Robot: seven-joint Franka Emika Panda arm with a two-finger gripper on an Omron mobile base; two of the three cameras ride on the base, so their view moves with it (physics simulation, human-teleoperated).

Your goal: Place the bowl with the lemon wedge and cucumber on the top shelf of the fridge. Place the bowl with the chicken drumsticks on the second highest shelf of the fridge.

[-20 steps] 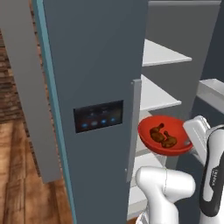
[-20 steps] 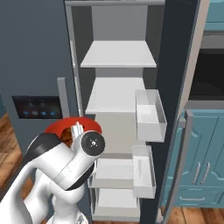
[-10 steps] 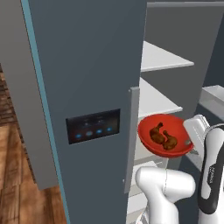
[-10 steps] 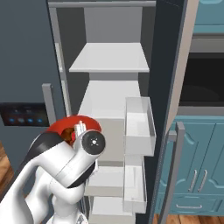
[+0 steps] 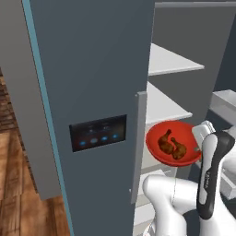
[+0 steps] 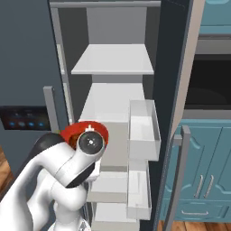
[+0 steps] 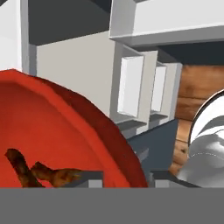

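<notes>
bowls: one red bowl [image 5: 174, 149], round, shallow; also seen behind the arm in the right base view [image 6: 85, 130] and close up in the hand view [image 7: 57, 135]
drumsticks: two brown chicken drumsticks [image 5: 172, 144] lying inside the bowl, touching each other; in the hand view [image 7: 37, 172] they sit low in the bowl
bowl position: in front of the open fridge [image 6: 113, 27], a little below the lower of the two shelves seen in the left base view, just outside the shelf's front edge; whether it rests on anything I can't tell
shelves: two white shelves in the left base view, upper shelf [image 5: 173, 61] and lower shelf [image 5: 163, 103]; right base view shows the same two [image 6: 115, 59] [image 6: 110, 101] with more white levels under them
door bins: two white door bins [image 6: 144, 131] stacked on the open right door, upper one above a lower one
left door: one closed grey door [image 5: 92, 92] with one dark control panel [image 5: 97, 132] and one vertical grey handle [image 5: 138, 147]
cabinets: teal lower cabinets [image 6: 203, 180] right of the fridge, dark oven [image 6: 210, 76] above them
floor: wood floor [image 5: 18, 184] at lower left
arm: rises from below, elbow bent, forearm upright, wrist beside the bowl's right rim
gripper [image 5: 203, 138]: at the bowl's right edge, rim runs between the finger tips in the hand view
fingers: tips barely show at the bottom of the hand view; can't tell if they clamp the rim or have let go
</notes>
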